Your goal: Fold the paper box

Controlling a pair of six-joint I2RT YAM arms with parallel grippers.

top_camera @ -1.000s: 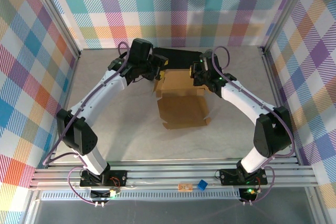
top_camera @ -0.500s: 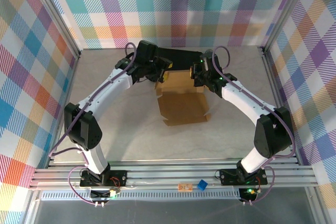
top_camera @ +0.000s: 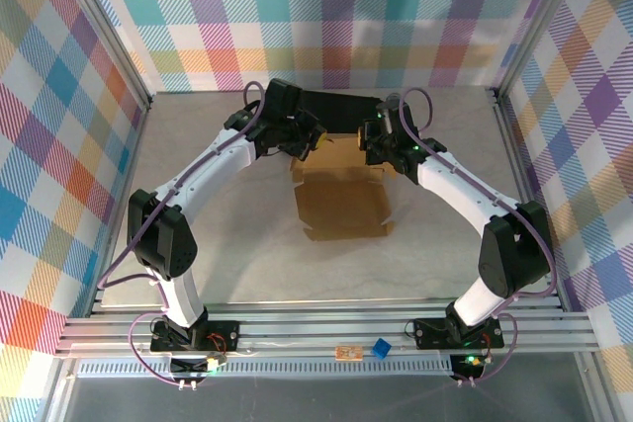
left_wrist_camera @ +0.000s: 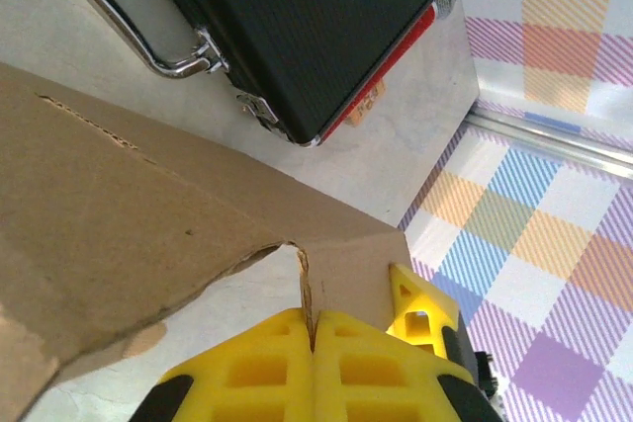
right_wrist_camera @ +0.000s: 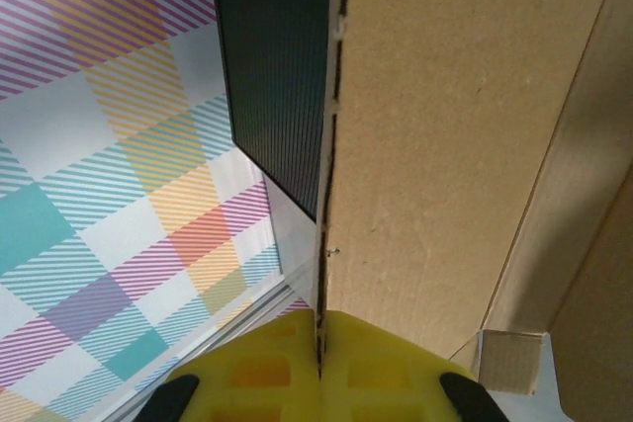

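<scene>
Both left end effector point(left_wrist_camera: 312, 321) and right end effector point(right_wrist_camera: 319, 325) pinch the paper box point(top_camera: 341, 205), black case point(left_wrist_camera: 307, 17) behind

Both my arms stretched forward, both hands pinched shut.

My left arm point(top_camera: 211, 171) rises from its base, bends at the elbow and sweeps inward. Its hand point(top_camera: 303, 143) points toward the middle, yellow fingers point(left_wrist_camera: 259, 363) pressed together on an edge of the paper box point(top_camera: 341, 207). My right arm point(top_camera: 461, 191) mirrors it from the other side. Its hand point(top_camera: 376, 144) faces the left one, fingers point(right_wrist_camera: 255, 368) clamped on another edge of that cardboard.
</scene>
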